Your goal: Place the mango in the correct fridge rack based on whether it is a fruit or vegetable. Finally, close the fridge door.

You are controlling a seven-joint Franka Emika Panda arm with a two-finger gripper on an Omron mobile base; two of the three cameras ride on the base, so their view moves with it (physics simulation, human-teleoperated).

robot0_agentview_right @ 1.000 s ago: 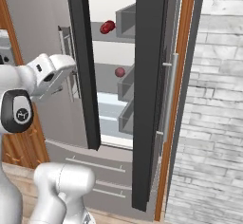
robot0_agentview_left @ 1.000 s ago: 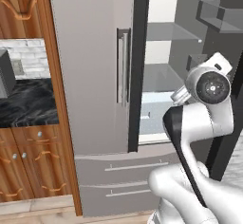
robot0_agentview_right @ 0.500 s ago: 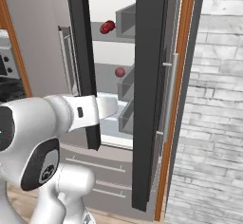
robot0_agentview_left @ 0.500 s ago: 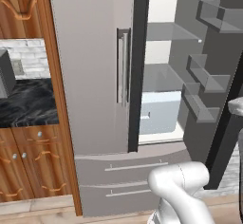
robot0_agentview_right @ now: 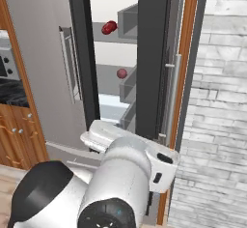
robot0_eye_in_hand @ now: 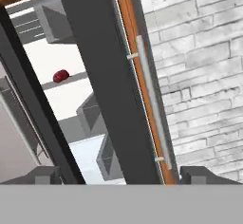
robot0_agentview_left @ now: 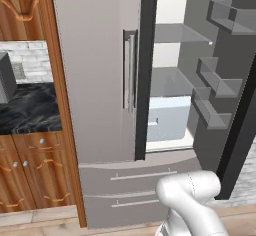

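Two red fruits lie inside the open fridge (robot0_agentview_right: 120, 53) in the right base view: a darker one on the upper shelf near the top centre, and the rounder mango (robot0_agentview_right: 122, 73) on the shelf below it, so only the door seems left to close. The gripper (robot0_eye_in_hand: 114, 175), at the bottom of the hand view, stands open and holds nothing, its tips on either side of the dark door edge (robot0_eye_in_hand: 102, 76). From here the arm could catch the handle (robot0_eye_in_hand: 151, 99) or push the door at a bad angle, leaving it ajar.
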